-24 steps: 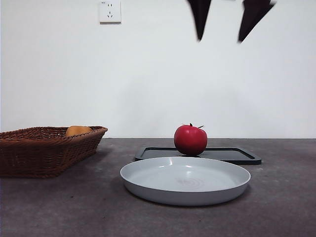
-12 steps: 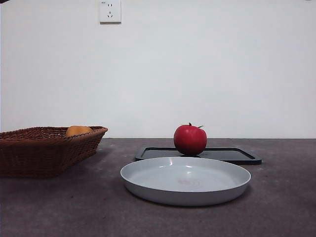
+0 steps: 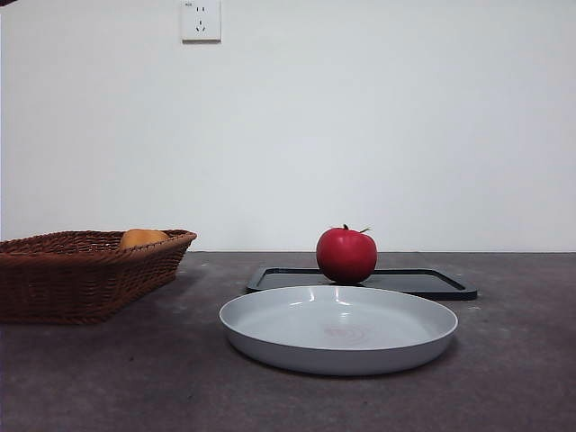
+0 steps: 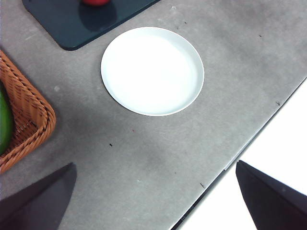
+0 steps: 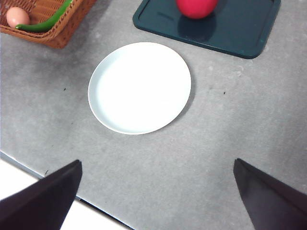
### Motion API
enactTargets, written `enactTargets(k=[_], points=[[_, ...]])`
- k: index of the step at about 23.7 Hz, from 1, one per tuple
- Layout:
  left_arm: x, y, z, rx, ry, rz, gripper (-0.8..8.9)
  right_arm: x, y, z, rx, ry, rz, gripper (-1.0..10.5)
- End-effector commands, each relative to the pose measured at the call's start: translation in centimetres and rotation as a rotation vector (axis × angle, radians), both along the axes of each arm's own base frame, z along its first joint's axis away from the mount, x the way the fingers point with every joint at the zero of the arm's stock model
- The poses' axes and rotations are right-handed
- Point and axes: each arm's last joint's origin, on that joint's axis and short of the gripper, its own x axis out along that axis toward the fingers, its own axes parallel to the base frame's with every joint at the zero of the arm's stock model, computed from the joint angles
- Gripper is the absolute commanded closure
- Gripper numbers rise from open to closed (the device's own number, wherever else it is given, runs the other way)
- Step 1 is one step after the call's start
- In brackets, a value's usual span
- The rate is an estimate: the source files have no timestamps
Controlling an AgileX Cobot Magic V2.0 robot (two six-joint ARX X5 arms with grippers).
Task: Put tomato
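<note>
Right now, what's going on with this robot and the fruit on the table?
Nothing is being handled at this moment. The tomato sits on a dark tray behind an empty white plate. Both the left gripper and the right gripper hang high above the table with jaws wide apart, holding nothing. A wicker basket with other produce stands off to the side.

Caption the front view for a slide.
Tomato on dark tray behind empty white plate; wicker basket beside.

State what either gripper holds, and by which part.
Nothing is held. Both grippers are open and empty above the table; the tomato sits untouched on the black tray.
</note>
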Motion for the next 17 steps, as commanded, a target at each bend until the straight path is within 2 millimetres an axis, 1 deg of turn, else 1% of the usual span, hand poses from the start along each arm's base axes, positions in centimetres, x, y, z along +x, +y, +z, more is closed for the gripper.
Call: enactTargets(k=[1,2,3,4,10,17], points=[[0.02,-0.16,0.28,-0.012,-0.002,0.002,4.07,0.16,0.43,0.25,0.017,-0.004,0.002,5.1],[0.01,-0.15,0.27,-0.011,-0.002,0.002,6.91,0.24,0.55,0.23,0.015,-0.001,0.003,7.4],[0.02,-0.16,0.28,-0.015,-0.001,0.005,7.94,0.26,0.54,0.23,0.013,-0.005,-0.001,9.7],[0.04,-0.18,0.31,-0.02,-0.001,0.009,8.08,0.33,0.54,0.28,0.009,-0.021,-0.017,9.3],[0.11,-0.26,0.48,-0.039,-0.013,0.012,8.07,0.36,0.54,0.63,0.046,-0.05,-0.022,9.3],[0.11,-0.26,0.48,-0.039,-0.013,0.012,8.07,0.36,0.54,0.63,0.046,-0.05,-0.022,9.3]])
